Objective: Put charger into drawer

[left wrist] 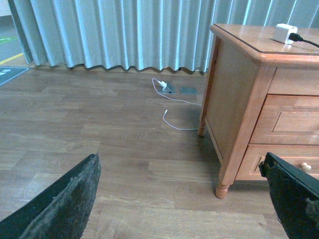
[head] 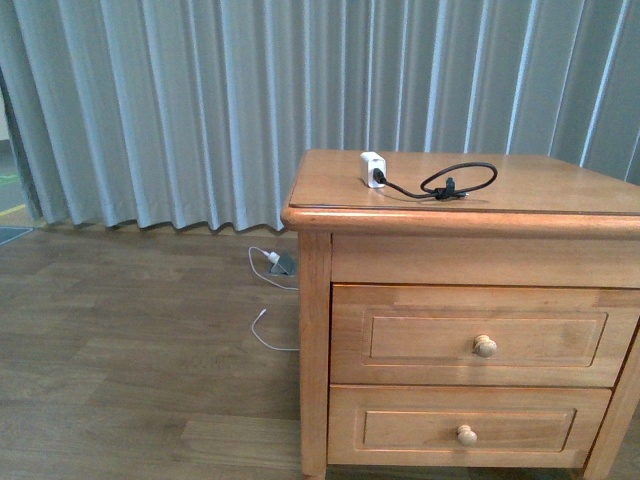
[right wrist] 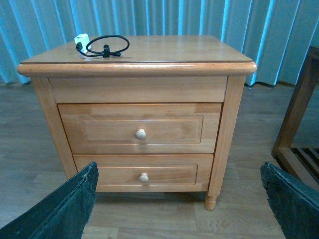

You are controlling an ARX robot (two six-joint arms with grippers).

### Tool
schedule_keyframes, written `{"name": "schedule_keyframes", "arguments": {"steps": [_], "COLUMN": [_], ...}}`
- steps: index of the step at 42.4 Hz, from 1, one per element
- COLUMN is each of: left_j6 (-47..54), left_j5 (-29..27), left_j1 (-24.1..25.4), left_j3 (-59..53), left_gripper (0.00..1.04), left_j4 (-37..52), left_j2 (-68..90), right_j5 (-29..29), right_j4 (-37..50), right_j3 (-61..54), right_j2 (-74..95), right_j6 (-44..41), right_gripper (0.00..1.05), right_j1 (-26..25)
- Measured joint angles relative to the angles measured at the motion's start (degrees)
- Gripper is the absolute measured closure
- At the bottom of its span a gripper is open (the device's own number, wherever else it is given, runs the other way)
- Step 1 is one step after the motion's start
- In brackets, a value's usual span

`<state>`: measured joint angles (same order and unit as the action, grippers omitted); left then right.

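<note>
The charger [head: 373, 169] is a small white cube standing on top of the wooden nightstand [head: 320, 330] near its front left, with its black cable [head: 460, 182] looped to the right. The same charger [right wrist: 81, 40] shows in the right wrist view, and the charger [left wrist: 285, 33] in the left wrist view. The drawer [head: 420, 335] is the upper one, shut, with a round knob [head: 485, 346]. My right gripper [right wrist: 179, 169] hangs open in front of the drawer [right wrist: 169, 129], well back from it. My left gripper [left wrist: 180, 164] is open over the floor, to the left of the nightstand. Neither arm shows in the front view.
A shallower lower drawer [head: 420, 430] is shut beneath. A white-cabled charger with a grey block [head: 280, 262] lies on the wood floor by the curtain [head: 150, 110]. Another piece of wooden furniture [right wrist: 299, 124] stands to the right of the nightstand.
</note>
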<state>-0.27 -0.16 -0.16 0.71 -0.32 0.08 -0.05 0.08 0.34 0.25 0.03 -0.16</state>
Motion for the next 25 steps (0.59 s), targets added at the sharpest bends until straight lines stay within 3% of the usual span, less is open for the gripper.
{"name": "schedule_keyframes", "arguments": {"steps": [25], "left_j6": [0.00], "left_j5": [0.00], "left_j1": [0.00], "left_j3": [0.00], "left_gripper": [0.06], "left_j4": [0.00], "left_j2": [0.00], "right_j5": [-0.02], "right_j4": [0.00], "right_j3": [0.00], "right_j2": [0.00], "right_j6": [0.00], "right_gripper": [0.08], "right_j1": [0.00]}}
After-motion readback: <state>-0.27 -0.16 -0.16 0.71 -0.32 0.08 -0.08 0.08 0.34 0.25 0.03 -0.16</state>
